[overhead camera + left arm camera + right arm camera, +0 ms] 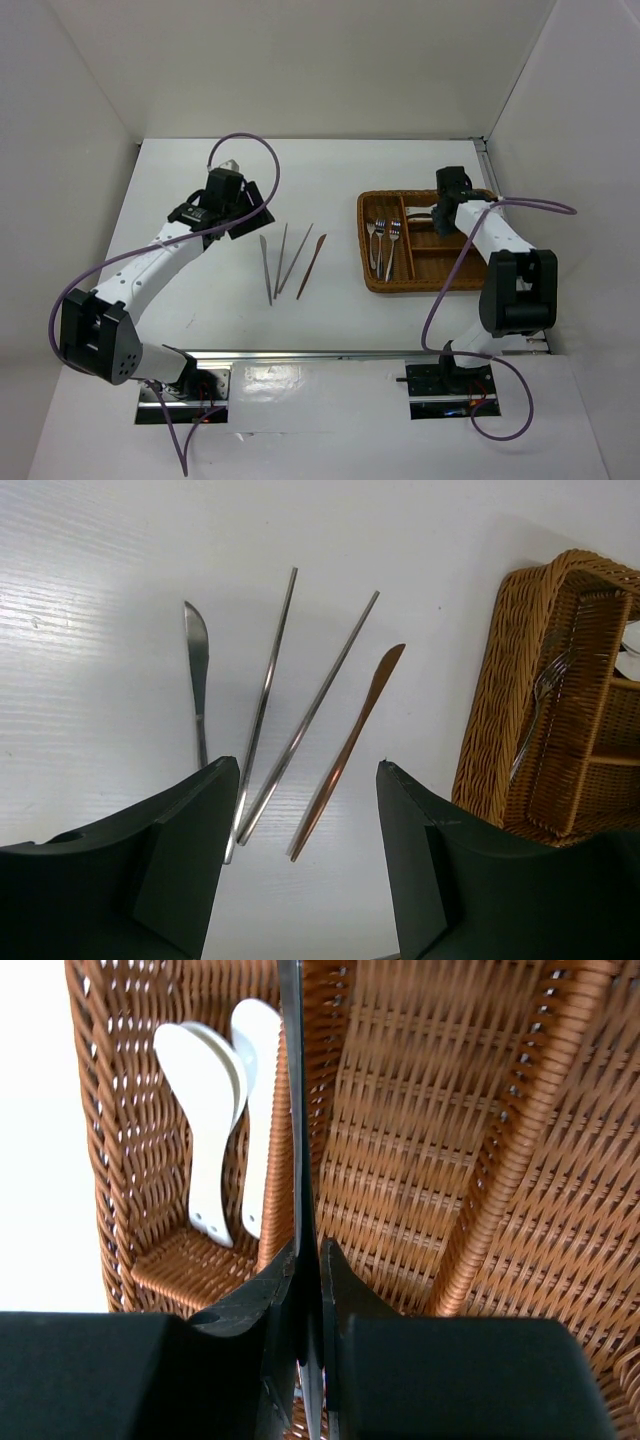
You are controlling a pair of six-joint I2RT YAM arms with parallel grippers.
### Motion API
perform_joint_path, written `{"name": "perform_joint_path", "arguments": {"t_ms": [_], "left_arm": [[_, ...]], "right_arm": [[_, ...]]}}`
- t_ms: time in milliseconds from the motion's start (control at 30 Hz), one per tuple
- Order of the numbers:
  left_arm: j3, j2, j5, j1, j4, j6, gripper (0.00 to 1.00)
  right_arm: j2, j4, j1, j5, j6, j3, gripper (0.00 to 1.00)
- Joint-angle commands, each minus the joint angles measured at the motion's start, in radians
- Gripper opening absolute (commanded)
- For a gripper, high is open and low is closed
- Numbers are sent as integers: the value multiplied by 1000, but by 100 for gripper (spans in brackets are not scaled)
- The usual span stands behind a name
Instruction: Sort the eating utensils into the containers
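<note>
Several thin utensils lie side by side on the white table: a silver knife-like piece [266,268] [197,670], two grey sticks [290,258] [305,715] and a copper-brown piece [312,265] [350,745]. My left gripper [243,215] [305,765] is open and empty, just left of them and above the table. The brown wicker tray [372,280] [495,700] [520,1130] holds three silver forks [385,247] [540,705] in its left compartment and white spoons [215,1130] in another. My right gripper [447,212] [308,1250] hovers over the tray, shut on a thin dark utensil [292,1110] seen edge-on.
White walls enclose the table on the left, back and right. A purple cable [250,145] loops over the left arm. The tray's dividers [320,1080] stand between its compartments. The arm bases sit on a metal rail [320,355] at the near edge.
</note>
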Motion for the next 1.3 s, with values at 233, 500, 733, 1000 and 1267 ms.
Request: {"name": "perform_joint_path", "arguments": {"t_ms": [233, 500, 733, 1000, 1267], "left_arm": [[-26, 8, 3, 29, 18, 43, 71], [-60, 8, 3, 47, 18, 63, 71], [-121, 26, 3, 47, 45, 90, 71], [-141, 104, -8, 47, 73, 133, 70], [-152, 123, -8, 47, 91, 142, 70]], "right_arm": [[39, -16, -9, -13, 66, -22, 14], [50, -2, -9, -42, -10, -2, 36], [2, 29, -9, -73, -92, 10, 47], [-122, 90, -9, -145, -285, -4, 47], [-136, 170, -9, -214, -276, -93, 50]]}}
